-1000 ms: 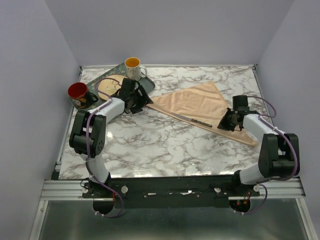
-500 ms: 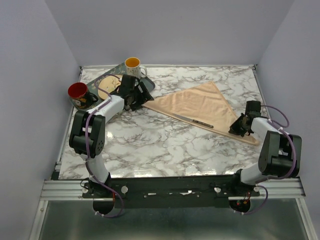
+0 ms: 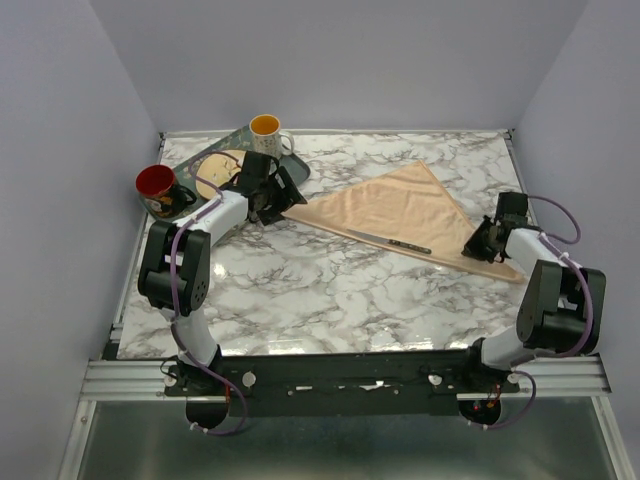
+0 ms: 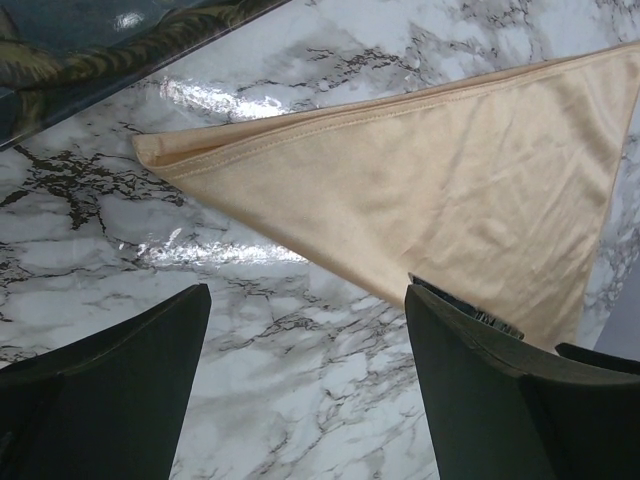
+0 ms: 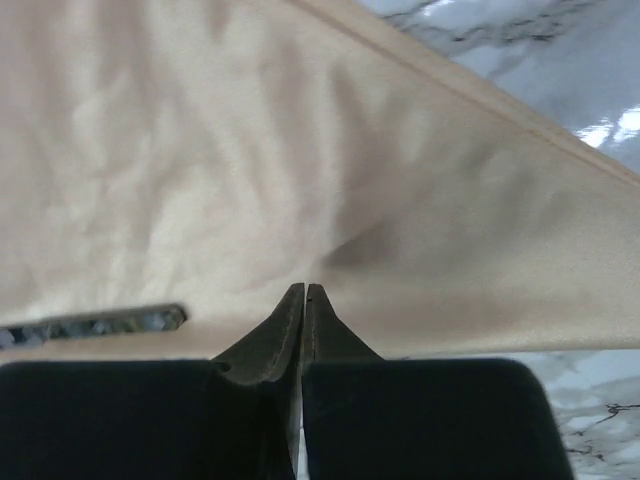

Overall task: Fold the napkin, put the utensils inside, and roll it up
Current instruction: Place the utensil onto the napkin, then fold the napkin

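The peach napkin [image 3: 400,205] lies folded in a triangle right of the table's middle. One dark utensil [image 3: 390,242] lies along its near folded edge. My left gripper [image 3: 268,208] hovers open just left of the napkin's left corner [image 4: 150,150], with bare marble between its fingers [image 4: 120,380]. The utensil's end [image 4: 465,308] peeks out beside the right finger. My right gripper [image 3: 478,246] is shut, its tips [image 5: 304,288] down on the napkin [image 5: 250,150] near the right corner. No cloth shows between the tips. The utensil's handle [image 5: 90,325] lies to their left.
A dark patterned tray [image 3: 290,168] at the back left holds a cream floral plate [image 3: 220,165]. A yellow-lined mug [image 3: 265,128] stands behind it and a red-lined mug [image 3: 157,185] at the left edge. The tray's edge [image 4: 100,40] shows in the left wrist view.
My right gripper moved right towards the napkin's right corner. The napkin's near edge shifted and pulled straighter, and the utensil moved with it. The left gripper stayed in place.
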`<state>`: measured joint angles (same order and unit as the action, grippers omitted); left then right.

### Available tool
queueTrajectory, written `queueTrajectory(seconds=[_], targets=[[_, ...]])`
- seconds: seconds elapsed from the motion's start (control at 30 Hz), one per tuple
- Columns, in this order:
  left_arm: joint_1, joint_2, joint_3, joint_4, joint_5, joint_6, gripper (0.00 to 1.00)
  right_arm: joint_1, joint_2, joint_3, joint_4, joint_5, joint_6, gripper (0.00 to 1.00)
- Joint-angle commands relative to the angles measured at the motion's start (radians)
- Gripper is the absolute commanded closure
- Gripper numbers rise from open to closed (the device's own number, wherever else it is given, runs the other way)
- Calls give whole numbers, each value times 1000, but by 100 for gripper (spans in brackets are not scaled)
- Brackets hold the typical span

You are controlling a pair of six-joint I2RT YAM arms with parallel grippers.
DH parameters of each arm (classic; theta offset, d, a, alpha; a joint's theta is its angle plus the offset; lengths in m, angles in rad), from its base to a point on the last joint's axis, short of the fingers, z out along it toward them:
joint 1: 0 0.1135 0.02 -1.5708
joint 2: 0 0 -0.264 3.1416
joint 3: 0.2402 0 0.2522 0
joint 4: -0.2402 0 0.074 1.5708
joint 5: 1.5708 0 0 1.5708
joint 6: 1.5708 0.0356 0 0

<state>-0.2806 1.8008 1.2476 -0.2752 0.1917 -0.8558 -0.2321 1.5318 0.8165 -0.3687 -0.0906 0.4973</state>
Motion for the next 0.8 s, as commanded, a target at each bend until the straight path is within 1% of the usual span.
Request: queueTrajectory(seconds=[0.0, 0.03, 0.1, 0.13, 0.2, 0.23, 0.27, 0.37, 0.5, 0.53, 0.7, 0.77], targets=[[8, -14, -7, -2, -43, -26, 12, 95, -151, 35, -15, -80, -158, 74], [8, -6, -4, -1, -43, -46, 13, 132, -180, 30, -12, -83, -172, 67], [6, 14, 0, 8, -41, -71, 14, 140, -243, 1, 8, -154, -168, 52], [4, 20, -2, 13, -43, -87, 15, 142, -254, -3, 17, -173, -157, 51], [0, 29, -2, 16, -75, -130, 16, 140, -262, 1, 19, -211, -149, 49], [-6, 31, -4, 14, -90, -141, 20, 140, -262, 7, 17, -224, -157, 49], [-12, 32, -7, 14, -110, -150, 21, 140, -263, 12, 19, -248, -163, 49], [-19, 43, -11, 14, -162, -204, 24, 140, -271, 21, 19, -265, -167, 49], [-28, 60, -20, 5, -182, -272, 29, 140, -282, 10, 27, -297, -161, 49], [-34, 63, -22, -1, -208, -287, 30, 140, -280, 10, 27, -301, -164, 49], [-40, 92, -19, -18, -235, -310, 31, 140, -285, 1, 31, -313, -167, 49], [-40, 106, -13, -22, -253, -299, 35, 140, -285, 0, 34, -320, -169, 49]])
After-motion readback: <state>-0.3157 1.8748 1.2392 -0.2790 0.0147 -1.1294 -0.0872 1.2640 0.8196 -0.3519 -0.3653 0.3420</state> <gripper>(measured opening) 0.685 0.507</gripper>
